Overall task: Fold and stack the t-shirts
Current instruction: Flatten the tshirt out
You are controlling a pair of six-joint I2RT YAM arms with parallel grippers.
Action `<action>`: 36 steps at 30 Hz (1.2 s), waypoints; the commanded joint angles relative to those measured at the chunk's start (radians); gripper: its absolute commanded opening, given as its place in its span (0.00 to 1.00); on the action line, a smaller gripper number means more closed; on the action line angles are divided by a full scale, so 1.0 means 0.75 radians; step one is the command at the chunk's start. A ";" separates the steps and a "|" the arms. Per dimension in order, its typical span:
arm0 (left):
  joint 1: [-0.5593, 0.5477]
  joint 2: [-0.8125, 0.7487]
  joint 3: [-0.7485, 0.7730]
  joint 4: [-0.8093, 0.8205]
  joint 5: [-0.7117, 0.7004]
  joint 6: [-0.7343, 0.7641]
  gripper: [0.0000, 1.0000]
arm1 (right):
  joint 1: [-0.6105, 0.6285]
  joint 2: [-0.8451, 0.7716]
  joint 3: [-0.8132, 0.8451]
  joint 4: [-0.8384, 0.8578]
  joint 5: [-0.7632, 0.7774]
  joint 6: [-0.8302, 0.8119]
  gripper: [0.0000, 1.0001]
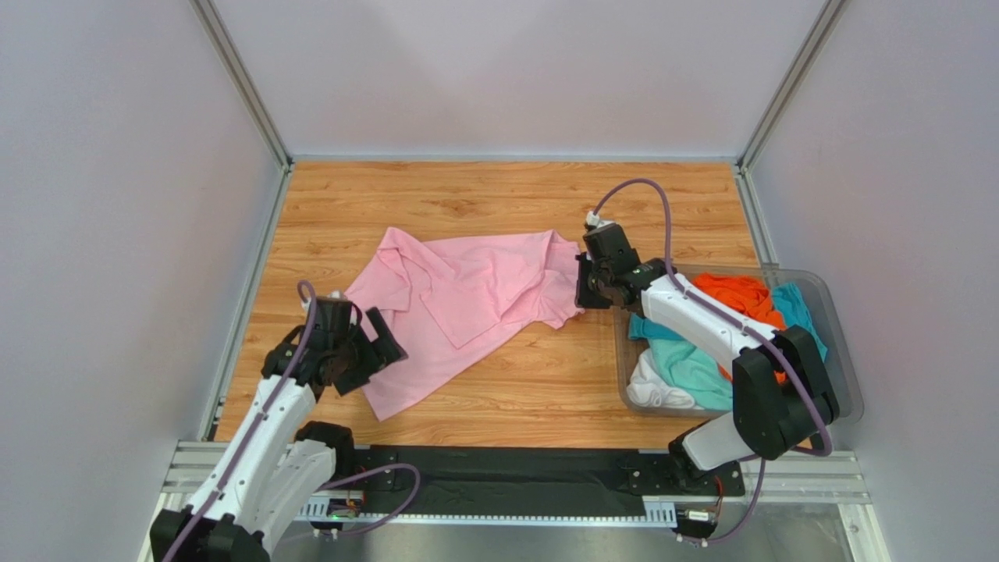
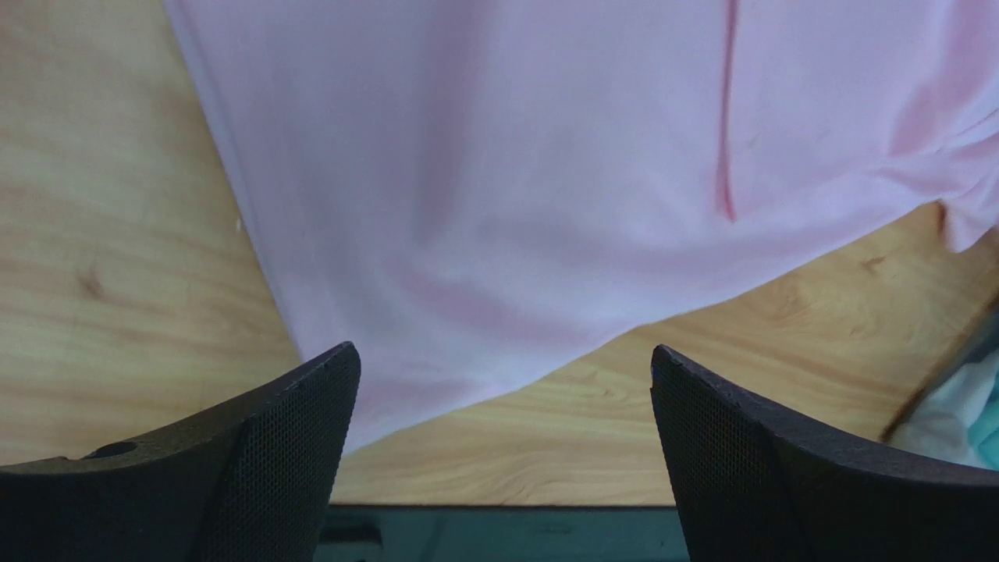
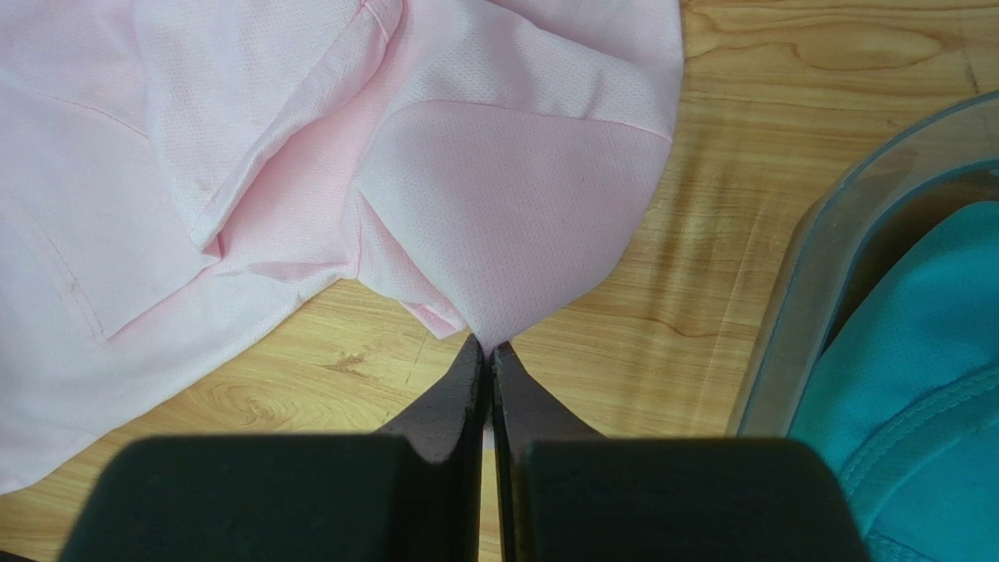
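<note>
The light pink t-shirt (image 1: 463,305) lies spread and rumpled across the middle of the wooden table. My right gripper (image 1: 583,285) is shut on its right edge; in the right wrist view (image 3: 489,347) the pink cloth (image 3: 504,223) is pinched at the fingertips. My left gripper (image 1: 378,345) is open and empty just left of the shirt's near corner; in the left wrist view (image 2: 504,363) the pink cloth (image 2: 528,176) lies ahead between the spread fingers (image 2: 299,433). The orange (image 1: 739,295), teal (image 1: 692,363) and white (image 1: 651,381) shirts lie bunched in the bin.
A clear plastic bin (image 1: 847,392) stands at the right near side of the table; its rim (image 3: 809,269) shows in the right wrist view. Grey walls enclose the table on three sides. A metal rail with the arm bases runs along the near edge.
</note>
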 commanded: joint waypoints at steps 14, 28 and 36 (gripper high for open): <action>-0.105 -0.035 -0.201 -0.181 0.014 -0.311 0.81 | 0.004 0.006 0.014 0.054 -0.042 -0.001 0.00; -0.152 0.130 -0.132 -0.255 -0.107 -0.356 0.75 | 0.002 0.037 0.016 0.048 -0.024 -0.007 0.00; -0.281 0.396 -0.030 -0.253 -0.220 -0.361 0.49 | 0.002 0.057 0.018 0.044 -0.016 -0.011 0.00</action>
